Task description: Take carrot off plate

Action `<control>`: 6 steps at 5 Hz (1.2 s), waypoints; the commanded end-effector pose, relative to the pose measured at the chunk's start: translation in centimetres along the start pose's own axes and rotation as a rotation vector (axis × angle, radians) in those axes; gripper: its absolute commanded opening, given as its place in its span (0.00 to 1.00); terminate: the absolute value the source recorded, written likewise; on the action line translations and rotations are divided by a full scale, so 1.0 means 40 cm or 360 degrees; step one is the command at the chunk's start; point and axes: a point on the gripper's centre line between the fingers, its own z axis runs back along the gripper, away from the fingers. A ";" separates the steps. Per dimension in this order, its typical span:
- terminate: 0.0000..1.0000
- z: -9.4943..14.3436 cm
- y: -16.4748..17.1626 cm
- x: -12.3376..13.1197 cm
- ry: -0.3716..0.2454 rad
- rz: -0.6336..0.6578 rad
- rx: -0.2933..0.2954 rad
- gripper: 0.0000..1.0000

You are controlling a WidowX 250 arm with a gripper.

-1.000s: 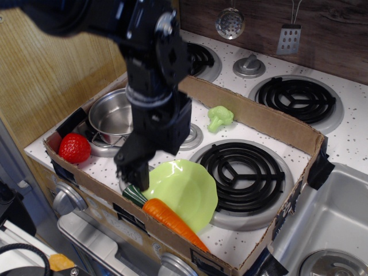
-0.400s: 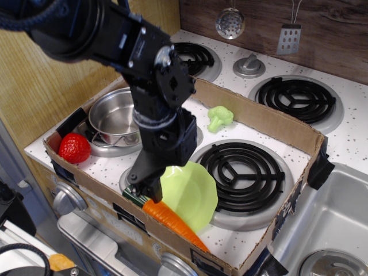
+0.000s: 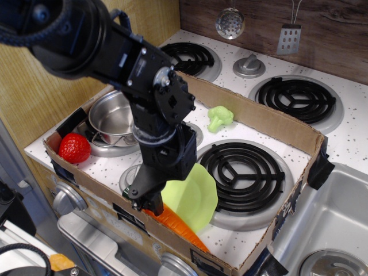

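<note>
The orange carrot (image 3: 179,225) lies along the near edge of the lime-green plate (image 3: 193,192), against the front wall of the cardboard box. Its tapered tip points right. Its green stem end is hidden under my gripper (image 3: 146,201). The black gripper has come down on that left end of the carrot, at the plate's left rim. The dark fingers blend together, so I cannot tell whether they are closed on the carrot. The arm covers the left part of the plate.
A steel pot (image 3: 109,118) stands at the back left, with a red strawberry (image 3: 75,148) beside it. A light green broccoli (image 3: 219,117) lies behind. A cardboard wall (image 3: 261,118) rings the area. A black coil burner (image 3: 247,167) is to the right, and a sink (image 3: 330,227) at far right.
My gripper has moved down and slightly right, from above the plate's left rim onto the carrot's stem end, which is now covered. The carrot and plate have not moved.
</note>
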 end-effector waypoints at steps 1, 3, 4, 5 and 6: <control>0.00 -0.017 -0.006 -0.003 -0.0061 -0.0015 -0.0069 1.00; 0.00 -0.059 -0.015 -0.005 -0.0190 -0.0043 -0.0153 1.00; 0.00 -0.068 -0.014 -0.007 -0.0219 -0.0024 -0.0130 1.00; 0.00 -0.070 -0.020 -0.007 -0.0240 0.0034 -0.0085 0.00; 0.00 -0.070 -0.023 -0.007 -0.0264 0.0069 -0.0037 0.00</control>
